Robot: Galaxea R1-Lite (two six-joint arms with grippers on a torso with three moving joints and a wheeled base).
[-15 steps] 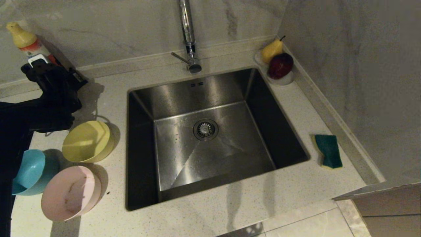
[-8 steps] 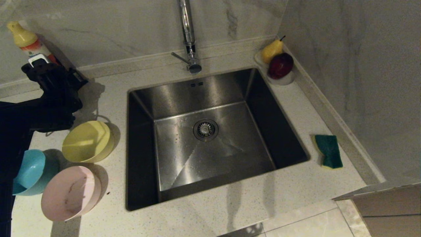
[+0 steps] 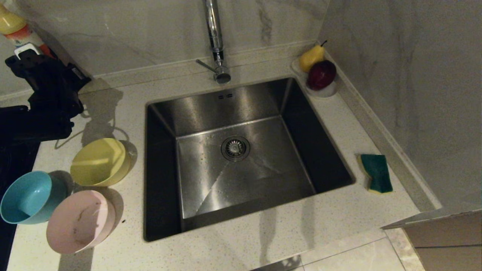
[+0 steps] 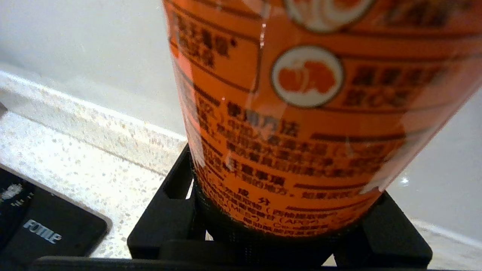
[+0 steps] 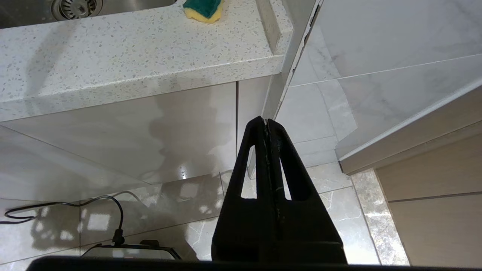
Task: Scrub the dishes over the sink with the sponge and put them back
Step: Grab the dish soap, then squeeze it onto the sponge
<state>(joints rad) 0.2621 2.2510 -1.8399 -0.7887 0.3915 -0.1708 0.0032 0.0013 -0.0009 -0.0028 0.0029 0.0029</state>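
Dishes first: in the head view the yellow bowl (image 3: 99, 162), the light blue bowl (image 3: 28, 197) and the pale pink bowl (image 3: 79, 221) with its brownish smears all sit in a cluster at lower left on the speckled desk (image 3: 263, 233), just left of the sink (image 3: 233, 150). Sponge (image 3: 376, 172) lies green side up at right of the sink, well apart from the bowls. Tap (image 3: 215, 41) stands at top centre, and a pear (image 3: 311, 57) and a dark red apple (image 3: 321, 74) share a small white dish (image 3: 327, 91) in the upper right corner. Left hand (image 3: 28, 60) is up in the upper left, wrapped around a bottle (image 3: 13, 28) with a yellow cap.

Left wrist view is basically all bottle (image 4: 301, 113): orange label, print all over, and the black fingers (image 4: 165, 218) are clamped on either side of its base, so the left hand (image 4: 282, 233) has it held, about half open around it.

Right wrist view: right hand (image 5: 266, 124) hangs out past the desk edge (image 5: 131, 75) over the floor tiles (image 5: 320, 177), fingers pressed fully together, holding nothing. Sponge (image 5: 203, 9) shows at the top edge.
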